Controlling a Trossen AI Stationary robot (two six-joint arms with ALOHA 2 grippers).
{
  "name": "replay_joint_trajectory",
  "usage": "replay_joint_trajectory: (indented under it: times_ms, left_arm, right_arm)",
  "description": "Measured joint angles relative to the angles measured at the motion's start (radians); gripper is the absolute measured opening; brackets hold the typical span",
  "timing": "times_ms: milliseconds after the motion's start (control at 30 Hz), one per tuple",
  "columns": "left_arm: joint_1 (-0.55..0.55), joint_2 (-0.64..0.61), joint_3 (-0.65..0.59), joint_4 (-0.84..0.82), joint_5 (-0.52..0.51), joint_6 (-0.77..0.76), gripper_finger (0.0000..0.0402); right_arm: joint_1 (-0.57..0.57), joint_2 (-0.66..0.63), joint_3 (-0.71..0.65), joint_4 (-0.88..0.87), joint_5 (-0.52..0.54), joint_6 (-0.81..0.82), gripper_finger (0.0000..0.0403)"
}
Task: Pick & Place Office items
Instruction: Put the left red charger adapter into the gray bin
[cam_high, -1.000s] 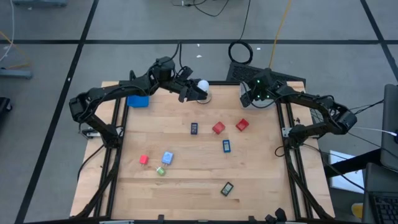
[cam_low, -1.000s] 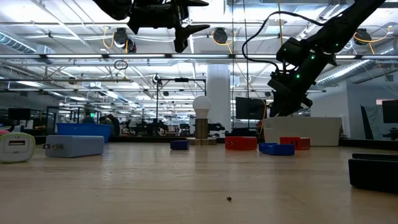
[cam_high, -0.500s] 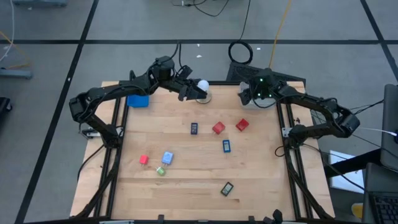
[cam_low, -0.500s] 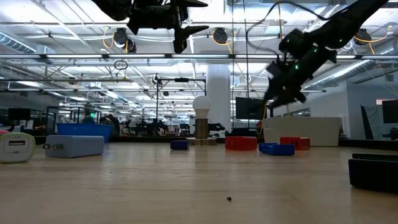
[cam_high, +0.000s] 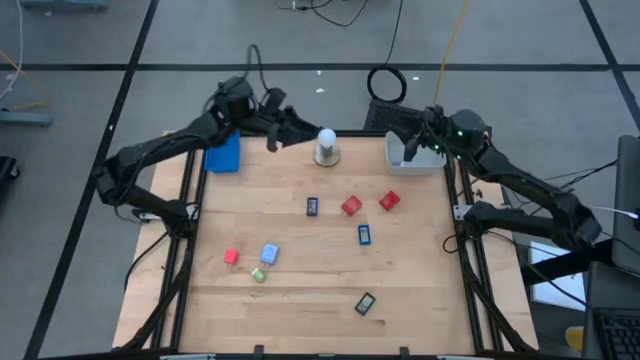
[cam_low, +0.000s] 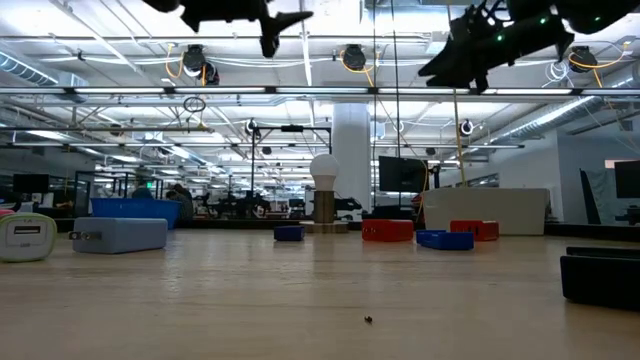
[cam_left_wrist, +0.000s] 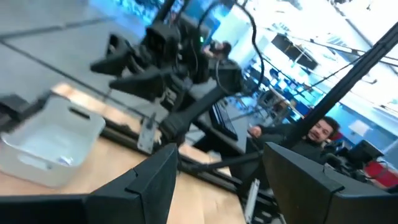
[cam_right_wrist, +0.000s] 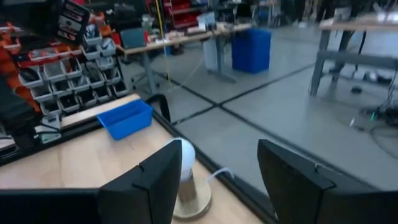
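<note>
The office items lie loose on the wooden table in the high view: two red blocks (cam_high: 351, 206) (cam_high: 389, 201), a small red bit (cam_high: 231, 257), a light-blue block (cam_high: 269, 254), a green bit (cam_high: 259, 274), and dark pieces (cam_high: 312, 206) (cam_high: 364, 234) (cam_high: 365, 303). My left gripper (cam_high: 275, 135) (cam_low: 285, 30) (cam_left_wrist: 217, 155) is open, high over the far edge between the blue tray and the white ball. My right gripper (cam_high: 410, 148) (cam_low: 445, 75) (cam_right_wrist: 217, 149) is open, high above the grey tray. Both hold nothing.
A blue tray (cam_high: 222, 153) sits at the far left corner and a grey tray (cam_high: 415, 158) (cam_left_wrist: 50, 143) at the far right. A white ball on a round base (cam_high: 326, 146) (cam_right_wrist: 181, 168) stands between them. A person (cam_left_wrist: 317, 134) is beyond the table.
My left gripper has drawn back from the white ball toward the table's far left and risen. My right gripper has risen from just over the grey tray and tipped up toward level, its wrist swinging toward the right edge. The items have stayed put.
</note>
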Motion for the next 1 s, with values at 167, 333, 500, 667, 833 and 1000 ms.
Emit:
replay_joint_trajectory:
  times_ms: [167,333,500,667,833,1000]
  left_arm:
    - [0.008,-0.085,0.000,-0.051,-0.074,-0.005,0.0237]
    - [-0.006,-0.169,0.000,-0.130,-0.163,0.018,0.0237]
    - [-0.043,-0.249,0.000,-0.264,-0.250,0.084,0.0237]
    - [-0.071,-0.321,0.001,-0.402,-0.356,0.148,0.0237]
    - [-0.097,-0.372,0.001,-0.470,-0.426,0.169,0.0237]
    - [-0.128,-0.403,0.002,-0.492,-0.485,0.176,0.0237]
  right_arm:
    - [0.006,-0.027,0.000,0.019,-0.062,0.010,0.0201]
    - [0.010,-0.020,0.032,0.026,-0.152,-0.002,0.0201]
    - [0.051,-0.001,0.122,-0.006,-0.175,-0.025,0.0201]
    - [0.120,0.074,0.295,-0.195,-0.169,-0.103,0.0201]
    - [0.214,0.203,0.499,-0.420,-0.146,-0.203,0.0201]
    - [0.296,0.326,0.669,-0.597,-0.147,-0.299,0.0201]
